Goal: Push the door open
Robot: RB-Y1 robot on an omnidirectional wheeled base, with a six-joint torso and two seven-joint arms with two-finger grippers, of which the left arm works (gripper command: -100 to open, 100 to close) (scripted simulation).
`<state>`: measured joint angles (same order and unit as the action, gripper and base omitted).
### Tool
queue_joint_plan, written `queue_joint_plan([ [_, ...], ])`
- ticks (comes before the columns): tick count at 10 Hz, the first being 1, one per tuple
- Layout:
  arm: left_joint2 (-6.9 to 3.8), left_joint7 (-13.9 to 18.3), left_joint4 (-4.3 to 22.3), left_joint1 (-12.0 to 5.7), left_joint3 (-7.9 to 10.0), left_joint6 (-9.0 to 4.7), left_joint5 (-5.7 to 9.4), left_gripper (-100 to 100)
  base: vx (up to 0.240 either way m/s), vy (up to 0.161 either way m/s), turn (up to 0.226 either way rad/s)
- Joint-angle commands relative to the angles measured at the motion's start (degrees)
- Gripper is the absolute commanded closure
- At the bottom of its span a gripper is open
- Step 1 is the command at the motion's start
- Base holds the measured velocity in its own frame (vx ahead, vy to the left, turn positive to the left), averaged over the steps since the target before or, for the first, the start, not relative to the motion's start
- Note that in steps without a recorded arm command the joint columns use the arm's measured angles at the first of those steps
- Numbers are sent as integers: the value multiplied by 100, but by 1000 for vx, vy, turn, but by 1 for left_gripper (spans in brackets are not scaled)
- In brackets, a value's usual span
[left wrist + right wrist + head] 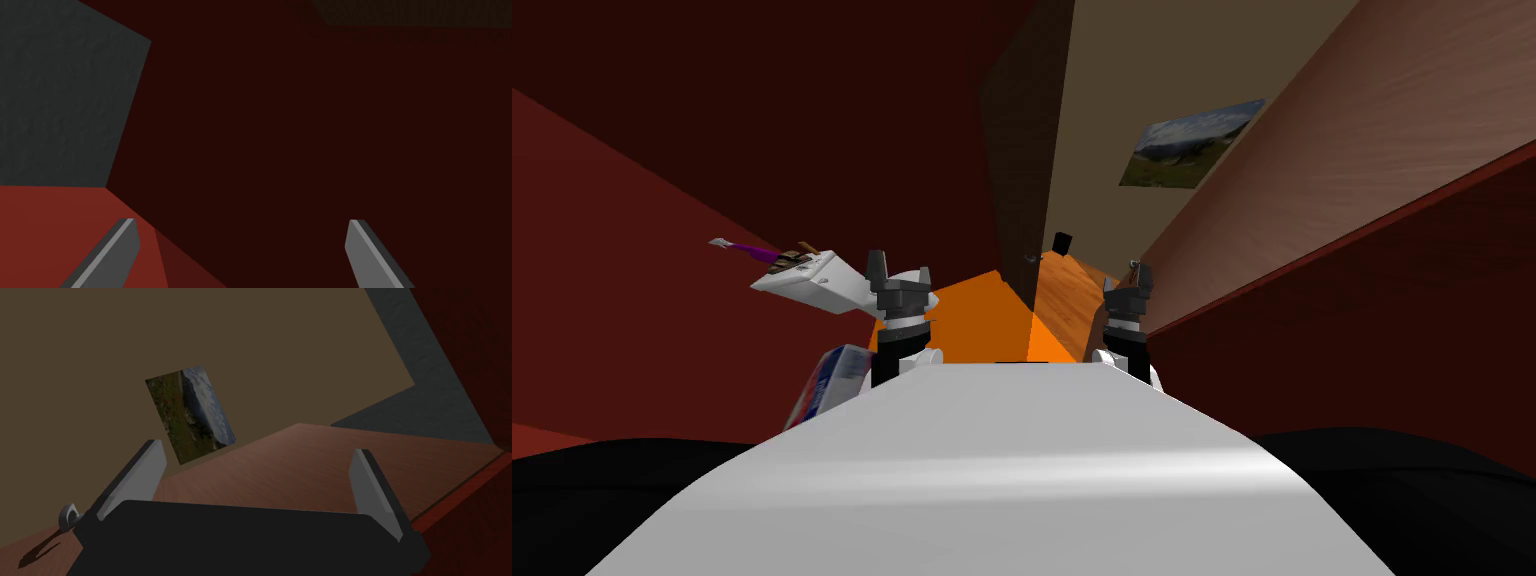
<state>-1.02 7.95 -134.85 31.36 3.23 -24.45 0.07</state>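
Head view first: the brown wooden door point(1332, 150) runs along my right side, swung back, with its small grey handle point(1134, 264) just above my right gripper point(1126, 283). That gripper sits just beside the door's face; I cannot tell if it touches. My left gripper point(900, 270) is raised over the orange floor point(967, 320), well apart from the door. Beside it is a white slab point(812, 282) with a purple item point(750, 249) on its far end. A blue, white and red box point(830, 385) lies by that forearm. Through the gap there is wooden flooring point(1067, 295) and a landscape picture point(1192, 140) on a tan wall. Left wrist view: the left gripper point(240, 222) has its 2 fingers spread wide, nothing between them. Right wrist view: the right gripper point(257, 448) is also spread wide and empty. The door point(300, 468) stretches ahead of it, and the handle point(67, 515) is just outside 1 finger point(135, 480), casting a shadow on the wood. The picture point(192, 413) hangs beyond.
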Motion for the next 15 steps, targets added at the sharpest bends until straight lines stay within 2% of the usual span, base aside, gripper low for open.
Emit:
queue_joint_plan([
  [1, -44, -6, 186, -55, -59, -42, -11, -100, 37, 76, -114],
  [6, -154, -26, 775, -228, -247, -177, -48, -100, 162, 23, -94],
  [15, -288, -61, 1811, -534, -576, -413, -111, -100, 90, 43, -85],
])
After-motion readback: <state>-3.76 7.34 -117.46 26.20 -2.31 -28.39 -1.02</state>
